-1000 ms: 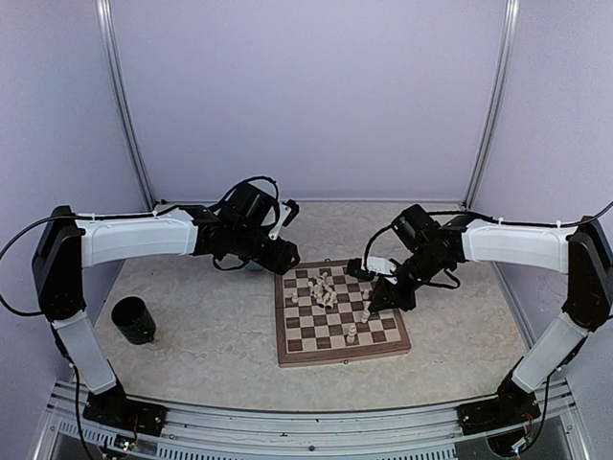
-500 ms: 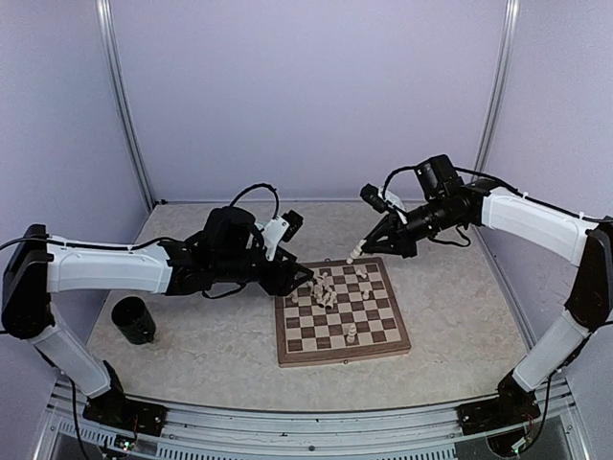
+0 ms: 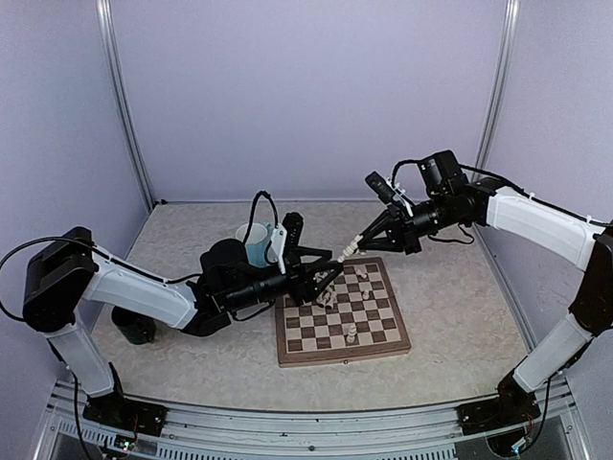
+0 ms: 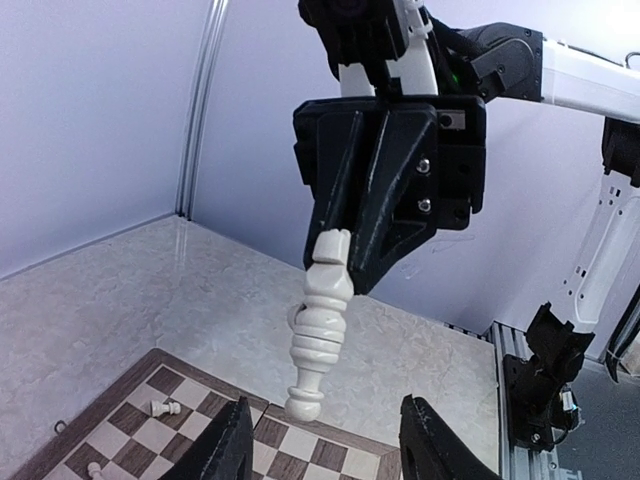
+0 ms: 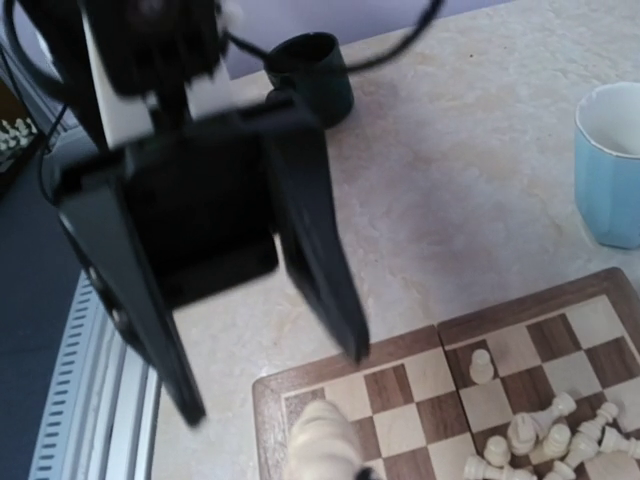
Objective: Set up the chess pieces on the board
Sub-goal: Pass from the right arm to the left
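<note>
I see the board (image 3: 340, 359) on a marbled beige table (image 3: 211, 335) inside lilac walls (image 3: 306, 96). My right gripper (image 3: 354, 249) pinches one piece (image 4: 318, 335); the left gripper (image 3: 328, 276) is half open.

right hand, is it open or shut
Shut on a chess piece: in the left wrist view the right hand pinches its top, and it hangs above the board.

readable text: none | labels, brands: none | numbers, signs: none | checked: all three views
</note>
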`<state>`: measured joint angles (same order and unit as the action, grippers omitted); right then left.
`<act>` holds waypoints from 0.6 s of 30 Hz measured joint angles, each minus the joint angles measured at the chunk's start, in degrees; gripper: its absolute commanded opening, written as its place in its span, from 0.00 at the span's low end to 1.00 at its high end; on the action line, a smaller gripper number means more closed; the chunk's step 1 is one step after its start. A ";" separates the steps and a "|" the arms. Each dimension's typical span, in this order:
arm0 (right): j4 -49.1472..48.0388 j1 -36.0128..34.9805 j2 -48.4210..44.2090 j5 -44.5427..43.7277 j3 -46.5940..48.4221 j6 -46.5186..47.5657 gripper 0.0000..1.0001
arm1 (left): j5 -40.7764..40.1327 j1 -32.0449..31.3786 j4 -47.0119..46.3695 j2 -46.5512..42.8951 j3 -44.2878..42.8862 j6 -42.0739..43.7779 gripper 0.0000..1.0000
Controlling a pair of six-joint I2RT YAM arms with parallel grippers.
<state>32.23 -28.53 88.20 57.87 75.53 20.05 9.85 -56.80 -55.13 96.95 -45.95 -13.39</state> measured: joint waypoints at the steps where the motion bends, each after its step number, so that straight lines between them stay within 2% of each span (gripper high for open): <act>1: -0.02 0.00 -0.07 0.15 0.00 -0.04 0.00 | 0.09 -0.28 -1.14 0.94 -0.20 -0.31 0.47; 14: -0.59 0.00 -2.10 0.46 -0.07 -0.20 0.00 | 1.03 -0.61 -6.25 5.16 -2.56 -3.04 0.38; 18: -0.59 0.00 -2.10 0.44 -0.07 -0.20 0.00 | 1.53 -0.61 -6.97 5.81 -3.52 -3.32 0.28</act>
<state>31.64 -28.53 86.11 58.30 75.46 19.86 11.38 -57.41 -62.11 102.76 -49.47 -16.71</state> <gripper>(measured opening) 0.075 0.356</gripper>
